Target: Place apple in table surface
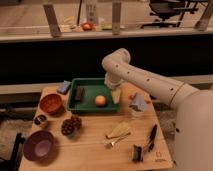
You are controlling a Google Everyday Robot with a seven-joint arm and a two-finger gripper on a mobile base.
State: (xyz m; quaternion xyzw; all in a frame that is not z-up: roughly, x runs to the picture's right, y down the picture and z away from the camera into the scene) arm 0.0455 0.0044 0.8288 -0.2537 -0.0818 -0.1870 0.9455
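The apple point(100, 100), small and yellow-orange, lies in the green tray point(85, 106) at the back of the light wooden table surface point(92, 150). My gripper point(116, 95) hangs from the white arm over the tray's right end, just right of the apple and apart from it. It is open and holds nothing.
A dark block point(79, 92) also lies in the tray. On the left are an orange bowl point(51, 103), a dark red cluster point(71, 126) and a purple bowl point(39, 146). On the right are a blue-grey object point(137, 103), a yellow piece point(119, 130) and black tools point(150, 136).
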